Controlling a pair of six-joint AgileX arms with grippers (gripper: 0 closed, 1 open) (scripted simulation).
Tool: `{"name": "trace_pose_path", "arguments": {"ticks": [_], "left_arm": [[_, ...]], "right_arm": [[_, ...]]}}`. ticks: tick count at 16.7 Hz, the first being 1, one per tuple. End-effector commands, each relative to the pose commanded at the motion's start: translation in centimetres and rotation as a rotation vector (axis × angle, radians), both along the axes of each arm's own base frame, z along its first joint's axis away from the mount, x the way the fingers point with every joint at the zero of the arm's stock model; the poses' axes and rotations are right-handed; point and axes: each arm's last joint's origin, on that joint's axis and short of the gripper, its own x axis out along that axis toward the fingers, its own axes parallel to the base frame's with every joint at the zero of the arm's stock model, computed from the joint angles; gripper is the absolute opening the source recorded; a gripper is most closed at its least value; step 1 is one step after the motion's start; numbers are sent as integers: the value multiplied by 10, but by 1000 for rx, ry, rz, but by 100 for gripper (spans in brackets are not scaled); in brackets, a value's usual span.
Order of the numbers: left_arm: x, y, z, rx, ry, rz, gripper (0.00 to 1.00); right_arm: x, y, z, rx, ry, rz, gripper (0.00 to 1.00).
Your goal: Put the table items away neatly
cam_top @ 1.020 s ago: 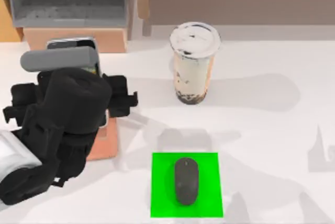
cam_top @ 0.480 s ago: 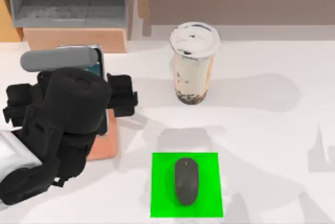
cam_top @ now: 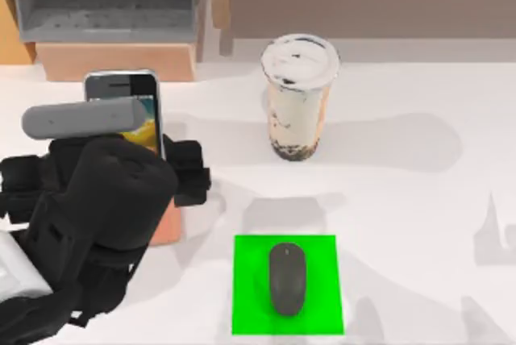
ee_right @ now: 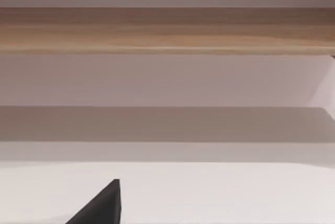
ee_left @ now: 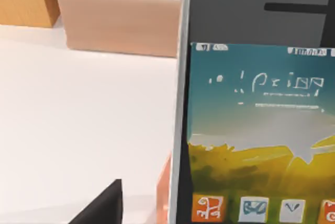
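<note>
The left gripper has backed toward seven o'clock, finger state unclear; the phone may topple off its stand.

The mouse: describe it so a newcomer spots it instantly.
Start from the white table and find the bright green square near its front edge. The mouse lies on that square, a dark grey oval, low and flat in front of the tall milk-tea cup.

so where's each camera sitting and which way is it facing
top: above the table, looking down; the left arm covers the left side over the salmon-pink stand.
left wrist: on the left arm, close on the smartphone; a dark claw tip shows.
right wrist: on the right arm, facing a wooden ledge.
shared: top and left wrist both show the smartphone.
</note>
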Motion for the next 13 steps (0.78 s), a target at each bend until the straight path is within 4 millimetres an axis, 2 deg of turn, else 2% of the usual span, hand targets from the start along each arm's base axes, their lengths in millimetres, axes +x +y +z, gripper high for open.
{"name": "trace_pose_path", "arguments": {"ticks": [4,6,9,13], "left_arm": [[1,0,1,-1,0,2,100],[1,6,2,-12,-1,-2,100],[-1,30,5,-47,-11,-12,100],[-14,75,6,-103,-80,-31,100]], "right_arm": [[0,0,0,0,0,0,100],[0,0,0,0,0,0,100],[0,0,0,0,0,0,100],[0,0,0,0,0,0,100]]}}
